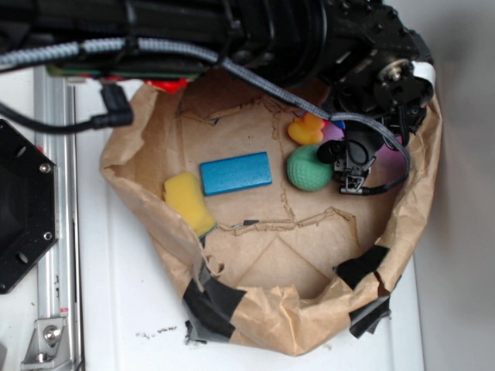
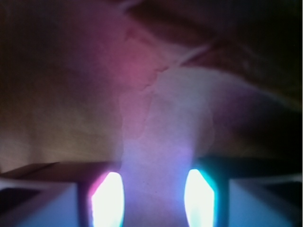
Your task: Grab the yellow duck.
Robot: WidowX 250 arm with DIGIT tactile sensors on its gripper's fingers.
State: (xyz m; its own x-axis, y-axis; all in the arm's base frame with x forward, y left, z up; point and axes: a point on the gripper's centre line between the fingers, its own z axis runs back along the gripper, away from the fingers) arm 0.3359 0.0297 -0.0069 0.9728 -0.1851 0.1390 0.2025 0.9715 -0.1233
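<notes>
Fingers (image 2: 108, 198) spread, arm beside yellow duck (image 1: 306, 128)

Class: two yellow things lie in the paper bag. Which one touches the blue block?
The elongated yellow foam block, at the blue rectangular block's left end. The small yellow rubber duck sits apart, beyond the green dimpled ball.
</notes>
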